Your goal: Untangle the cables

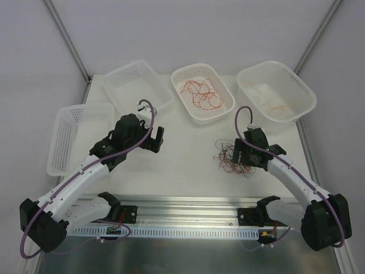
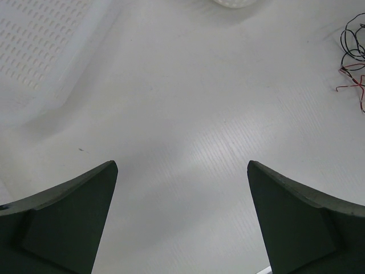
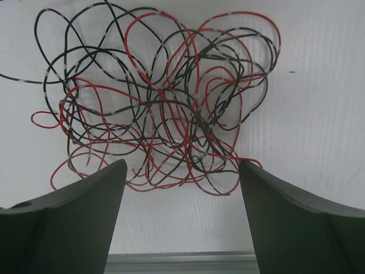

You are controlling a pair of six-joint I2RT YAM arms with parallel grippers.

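A tangle of thin red and black cables (image 3: 165, 108) lies on the white table, right of the middle (image 1: 230, 157). My right gripper (image 3: 182, 188) hovers open at the near edge of this tangle, nothing between its fingers; from above, the right gripper (image 1: 242, 154) sits over the tangle's right side. My left gripper (image 2: 182, 194) stands open above bare table, away from the tangle (image 2: 353, 57), which shows only at that view's right edge. From above, the left gripper (image 1: 157, 138) is left of centre. More red and orange cables (image 1: 201, 94) lie in a basket.
Four white perforated baskets stand along the back: one at the far left (image 1: 63, 134), one holding nothing visible (image 1: 122, 80), one holding red and orange cables (image 1: 228, 108), and one at the right (image 1: 302, 85) with pale orange cables (image 1: 274, 105). A metal rail (image 1: 188, 208) runs along the near edge.
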